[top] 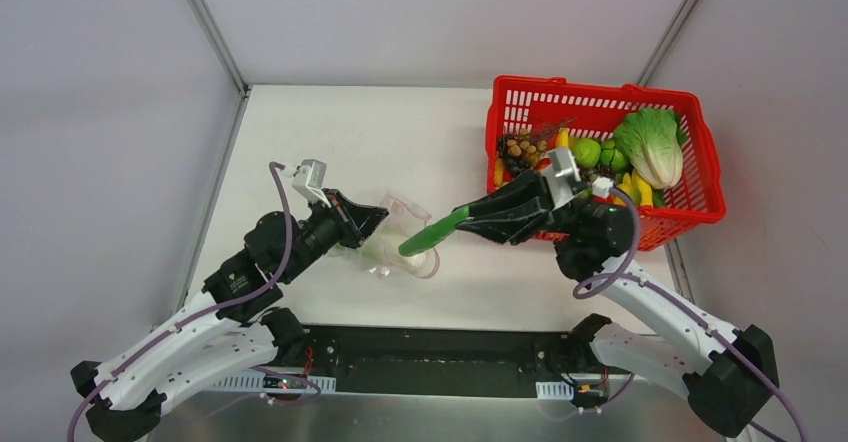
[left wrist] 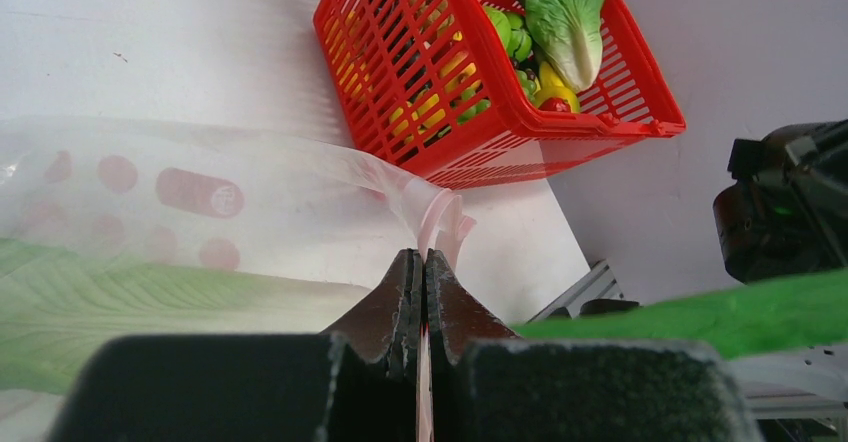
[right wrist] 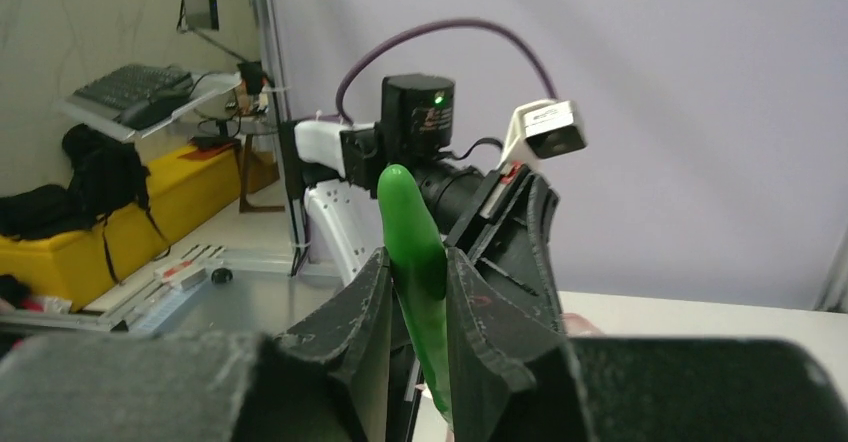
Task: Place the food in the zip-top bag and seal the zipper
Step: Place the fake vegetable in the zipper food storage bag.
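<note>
Black fingers of your left gripper [left wrist: 421, 264] fill the foreground of the left wrist view, pressed together with no gap and pinching the rim of the zip-top bag [left wrist: 200, 212] right where the pink zipper [left wrist: 441, 218] curls up above the fingertips. From above, you can see that same left gripper [top: 372, 220] holding the bag [top: 395, 254] by its left edge, lifted a little off the white table [top: 400, 132], its mouth turned toward the right arm.

Your right gripper [top: 466, 220] is clamped narrowly on the long green vegetable [top: 432, 232], holding it by its rear end so most of its length sticks out past the fingertips. In the right wrist view the vegetable [right wrist: 410, 224] stands up between the two pads of the right gripper [right wrist: 415, 262]. Its free tip points down and left and overlaps the bag's mouth in the overhead view. Whether it has entered the bag cannot be told.

Behind the right arm, the red basket [top: 700, 208] sits at the table's far right, well apart from the bag, holding a lettuce [top: 650, 147] and other toy produce.
</note>
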### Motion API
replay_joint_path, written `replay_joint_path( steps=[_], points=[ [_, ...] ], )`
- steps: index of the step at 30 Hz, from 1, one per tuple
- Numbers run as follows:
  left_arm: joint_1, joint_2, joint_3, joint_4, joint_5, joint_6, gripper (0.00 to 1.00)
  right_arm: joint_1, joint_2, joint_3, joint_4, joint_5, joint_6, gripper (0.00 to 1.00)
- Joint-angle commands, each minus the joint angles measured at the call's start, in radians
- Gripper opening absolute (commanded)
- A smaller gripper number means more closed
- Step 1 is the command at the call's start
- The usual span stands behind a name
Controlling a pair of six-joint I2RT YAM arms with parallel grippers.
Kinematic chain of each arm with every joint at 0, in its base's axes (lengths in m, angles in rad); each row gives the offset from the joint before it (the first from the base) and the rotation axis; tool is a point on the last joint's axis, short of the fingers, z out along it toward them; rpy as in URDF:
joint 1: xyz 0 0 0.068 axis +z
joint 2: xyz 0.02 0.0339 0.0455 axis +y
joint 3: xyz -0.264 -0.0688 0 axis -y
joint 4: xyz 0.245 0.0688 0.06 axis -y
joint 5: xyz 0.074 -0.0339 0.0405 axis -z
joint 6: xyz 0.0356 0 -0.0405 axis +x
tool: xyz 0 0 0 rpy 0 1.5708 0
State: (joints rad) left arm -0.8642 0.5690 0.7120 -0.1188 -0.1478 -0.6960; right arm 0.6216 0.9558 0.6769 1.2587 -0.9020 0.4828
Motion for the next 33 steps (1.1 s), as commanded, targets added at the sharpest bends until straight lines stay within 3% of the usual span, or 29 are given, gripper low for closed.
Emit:
replay_joint_path(
  steps=[1, 5, 9, 13, 14, 19, 21, 23, 28, 33],
  points=[
    [-0.006, -0.011, 0.038, 0.026, -0.029, -0.015, 0.00, 0.137, -0.005, 0.023, -0.221, 0.069, -0.389, 0.03],
    [-0.005, -0.011, 0.037, 0.042, -0.010, -0.017, 0.00, 0.183, 0.074, 0.026, -0.237, 0.128, -0.475, 0.04],
    [-0.005, -0.012, 0.030, 0.056, 0.005, -0.031, 0.00, 0.203, 0.178, 0.042, -0.139, 0.179, -0.552, 0.06],
    [-0.005, -0.027, 0.016, 0.085, 0.006, -0.039, 0.00, 0.207, 0.286, 0.065, -0.115, 0.171, -0.586, 0.12],
    [-0.006, -0.032, 0.015, 0.081, 0.003, -0.037, 0.00, 0.207, 0.298, 0.056, -0.117, 0.163, -0.589, 0.17],
    [-0.004, -0.068, 0.001, 0.051, -0.035, -0.036, 0.00, 0.206, 0.247, -0.001, -0.204, 0.132, -0.583, 0.66],
    [-0.005, -0.078, -0.007, 0.046, -0.047, -0.036, 0.00, 0.206, 0.217, 0.015, -0.323, 0.121, -0.609, 0.74],
    [-0.005, -0.080, -0.006, 0.040, -0.051, -0.032, 0.00, 0.207, 0.185, 0.036, -0.456, 0.117, -0.639, 0.75],
    [-0.005, -0.065, -0.008, 0.038, -0.048, -0.030, 0.00, 0.206, 0.108, 0.032, -0.483, 0.160, -0.635, 0.76],
    [-0.005, -0.035, -0.005, -0.002, -0.032, -0.029, 0.00, 0.206, 0.001, 0.085, -0.639, 0.357, -0.649, 0.78]
  ],
)
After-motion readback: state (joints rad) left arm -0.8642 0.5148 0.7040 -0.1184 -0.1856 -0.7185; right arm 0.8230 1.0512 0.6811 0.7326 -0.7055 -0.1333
